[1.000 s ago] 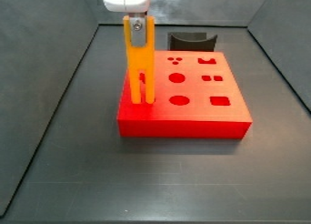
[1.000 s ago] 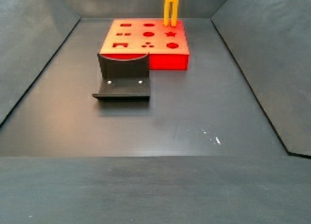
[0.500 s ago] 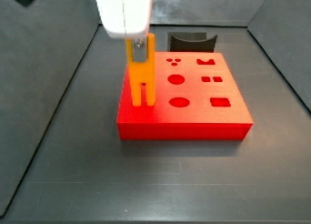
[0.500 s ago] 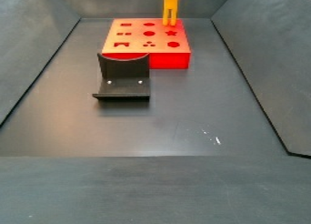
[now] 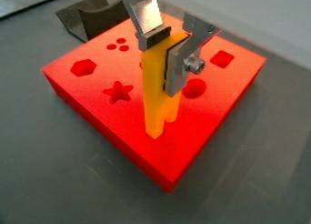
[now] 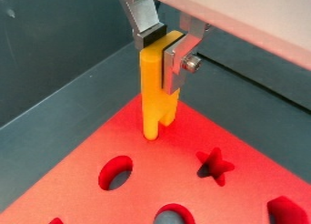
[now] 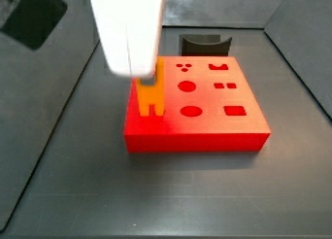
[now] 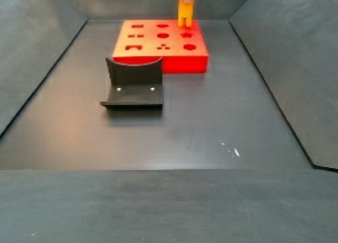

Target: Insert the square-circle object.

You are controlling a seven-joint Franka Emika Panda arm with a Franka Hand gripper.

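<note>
My gripper (image 5: 165, 47) is shut on the square-circle object (image 5: 158, 100), a long orange-yellow bar held upright. Its pronged end points down at the top of the flat red block (image 5: 97, 114) with shaped holes, close to one edge. The prongs are in the block's holes. Both wrist views show the silver fingers clamping the bar's upper part (image 6: 155, 91) over the red block (image 6: 134, 187). In a side view the white hand (image 7: 127, 34) hides the fingers, and only the bar's lower part (image 7: 148, 99) shows at the block's (image 7: 215, 126) left edge. The bar (image 8: 187, 8) also shows at the far end.
A small dark grey block (image 7: 203, 42) with a curved notch stands just behind the red block. The fixture (image 8: 133, 82) stands on the floor in front of the red block (image 8: 158, 61). Grey walls enclose the dark floor on all sides.
The hand has come down over the red block's left side and now covers part of the bar's upper end in a side view. The bar's pronged end has sunk into the block's holes.
</note>
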